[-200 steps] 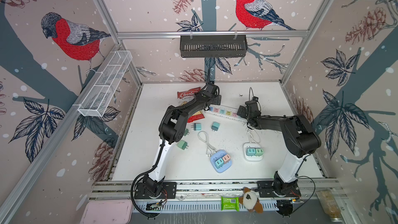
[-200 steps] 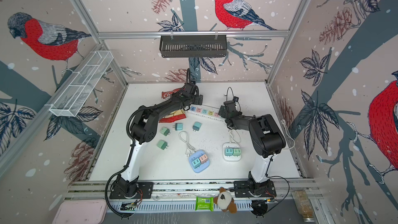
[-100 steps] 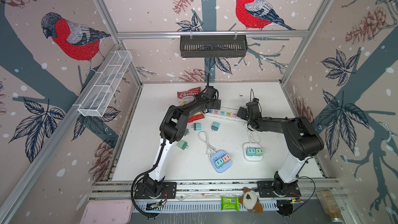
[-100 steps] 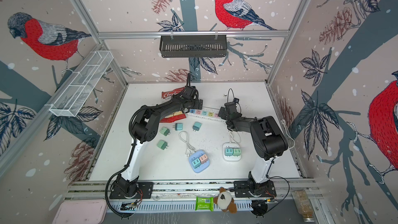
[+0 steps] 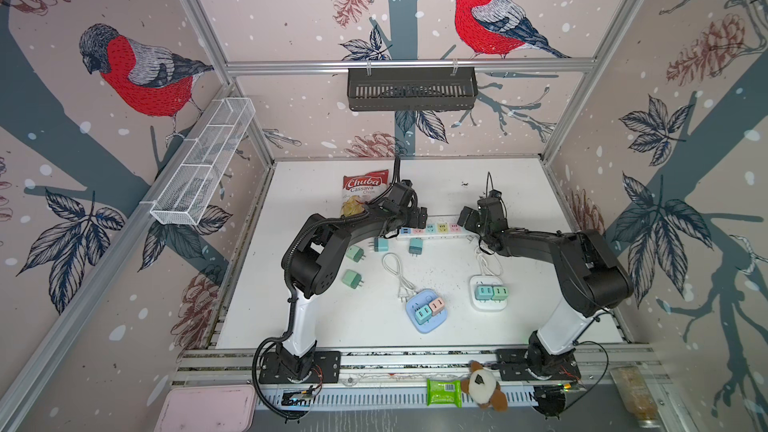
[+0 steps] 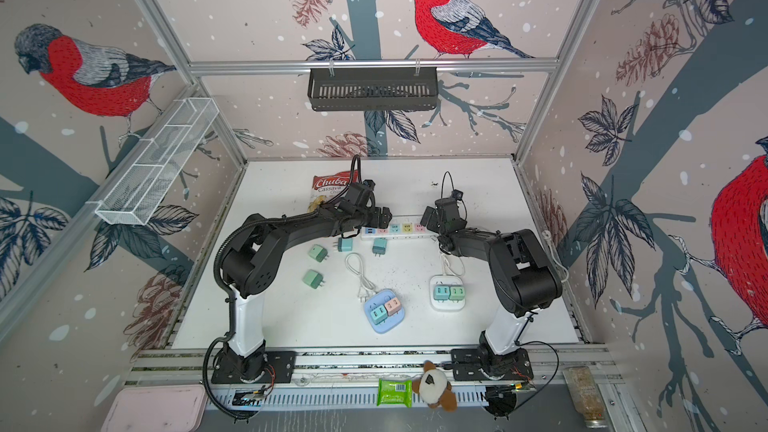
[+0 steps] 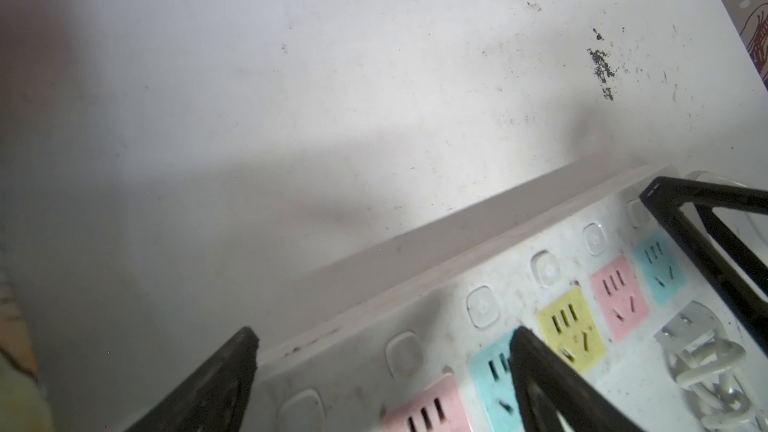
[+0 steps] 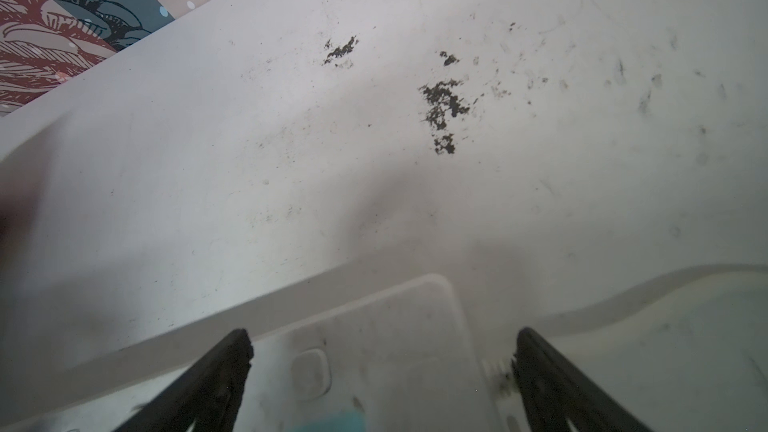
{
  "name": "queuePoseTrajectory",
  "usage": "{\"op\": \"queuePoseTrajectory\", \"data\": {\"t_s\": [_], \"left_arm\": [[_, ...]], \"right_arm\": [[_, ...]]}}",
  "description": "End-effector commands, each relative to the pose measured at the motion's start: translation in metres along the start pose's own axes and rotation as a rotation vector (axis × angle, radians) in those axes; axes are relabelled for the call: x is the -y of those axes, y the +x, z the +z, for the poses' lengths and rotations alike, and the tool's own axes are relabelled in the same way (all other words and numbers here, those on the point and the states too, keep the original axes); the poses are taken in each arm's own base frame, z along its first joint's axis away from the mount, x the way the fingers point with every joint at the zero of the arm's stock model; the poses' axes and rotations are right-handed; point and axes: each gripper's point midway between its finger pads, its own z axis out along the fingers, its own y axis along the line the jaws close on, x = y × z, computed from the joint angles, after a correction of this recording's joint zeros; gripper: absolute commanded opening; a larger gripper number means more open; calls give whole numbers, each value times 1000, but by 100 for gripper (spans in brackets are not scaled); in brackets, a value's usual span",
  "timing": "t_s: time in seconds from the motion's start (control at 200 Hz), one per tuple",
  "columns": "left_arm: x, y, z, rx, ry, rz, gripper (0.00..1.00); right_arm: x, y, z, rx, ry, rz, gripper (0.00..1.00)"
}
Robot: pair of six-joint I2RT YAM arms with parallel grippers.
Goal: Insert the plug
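A white power strip (image 5: 436, 228) with pastel sockets (image 7: 569, 326) lies across the back of the table. Several mint-green plugs lie loose in front of it, the nearest two (image 5: 380, 244) (image 5: 414, 246) beside its near edge. My left gripper (image 5: 417, 216) (image 7: 382, 338) hangs open over the strip's left part, one fingertip (image 7: 540, 380) above a blue socket and the other past the far edge. My right gripper (image 5: 467, 218) (image 8: 380, 334) stands open over the strip's right end (image 8: 374, 347). Neither holds a plug.
A chips bag (image 5: 363, 193) lies behind the left arm. A white cable (image 5: 399, 280) runs to a blue socket block (image 5: 427, 322) with plugs in it. A white block (image 5: 489, 305) holds two green plugs. The strip's cord (image 8: 665, 292) trails off past its right end.
My left gripper has come nearer and down, and the strip's left end has come nearer with it. The right gripper has barely moved, but the strip has turned.
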Motion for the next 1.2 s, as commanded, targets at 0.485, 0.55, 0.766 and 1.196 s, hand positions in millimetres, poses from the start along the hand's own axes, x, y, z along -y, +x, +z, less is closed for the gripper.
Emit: {"op": "queuePoseTrajectory", "data": {"t_s": [0.485,0.55,0.766,1.196], "left_arm": [[-2,-60,-143,318,-122,-28,96],[-3,-71,-185,406,-125,-47,97],[-35,-54,-285,691,-153,-144,97],[-107,17,-336,977,-282,-252,97]], "right_arm": [[-16,-21,-65,139,-48,17,100],[-25,-24,-78,163,-80,-11,100],[-71,-21,-136,232,-222,-144,100],[-108,24,-207,210,-491,-254,87]]}}
